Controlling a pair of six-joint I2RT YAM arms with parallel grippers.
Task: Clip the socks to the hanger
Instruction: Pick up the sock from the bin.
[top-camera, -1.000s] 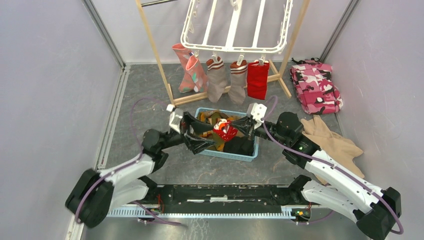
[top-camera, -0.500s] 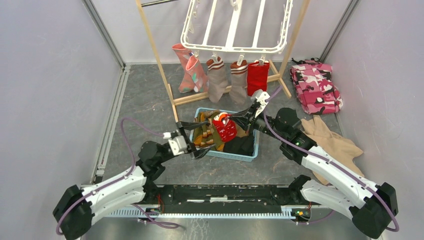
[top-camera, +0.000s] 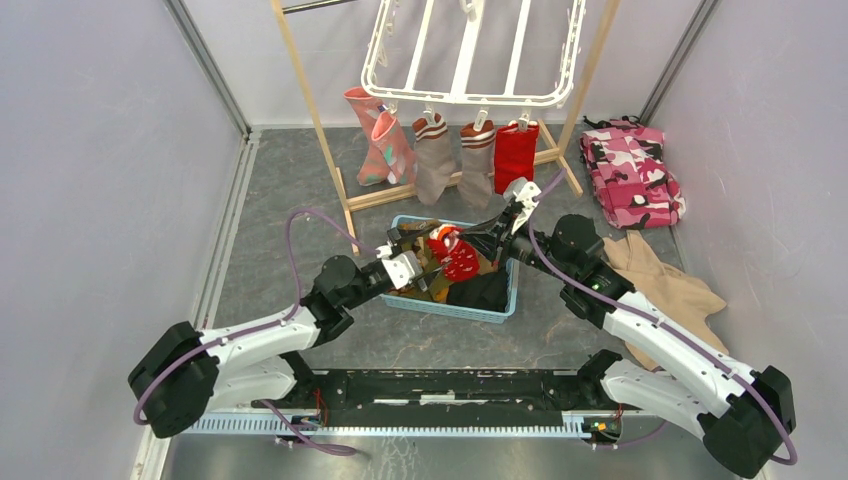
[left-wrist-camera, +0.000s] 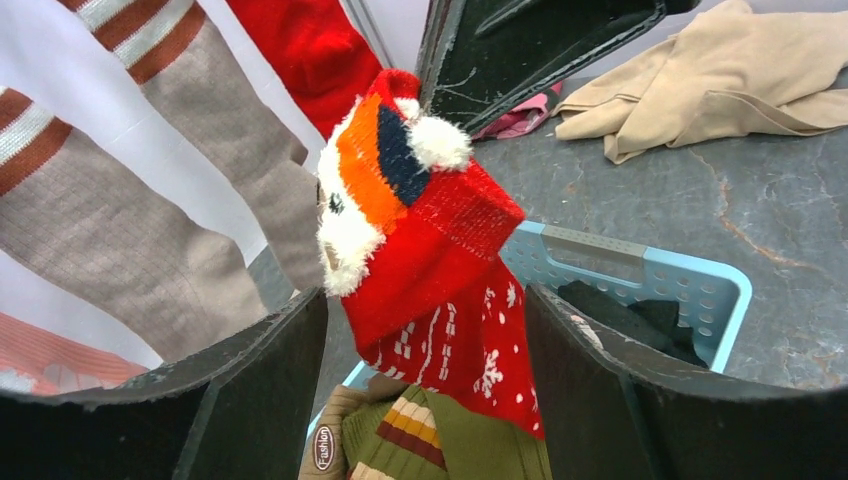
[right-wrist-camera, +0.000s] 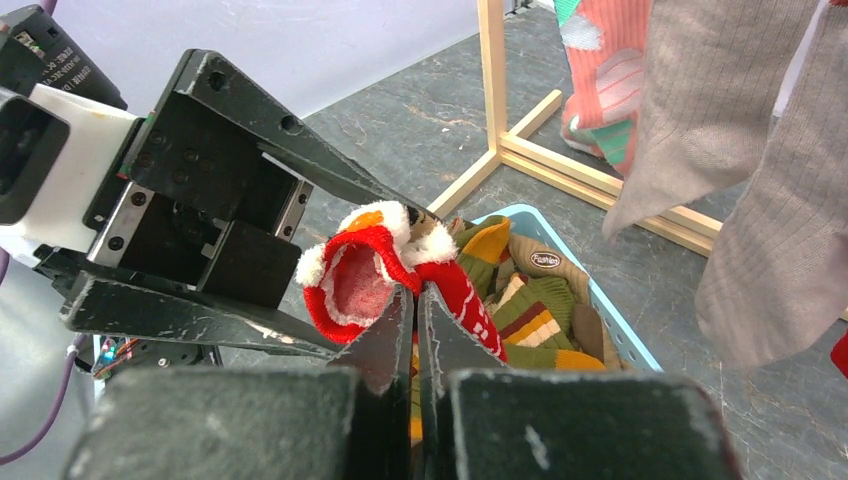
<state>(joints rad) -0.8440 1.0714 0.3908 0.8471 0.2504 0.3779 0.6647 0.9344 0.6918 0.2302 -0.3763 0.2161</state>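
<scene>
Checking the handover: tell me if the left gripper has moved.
Yes. The left gripper shifted towards the rack, over the light-blue plastic basket's contents.

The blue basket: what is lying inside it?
In the blue basket lie olive striped socks and a black cloth. The right gripper holds a red sock above them. The basket's bottom is covered.

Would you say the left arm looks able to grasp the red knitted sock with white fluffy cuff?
Probably yes: the left gripper, open, flanks the sock held by the right gripper; nothing intervenes.
</scene>
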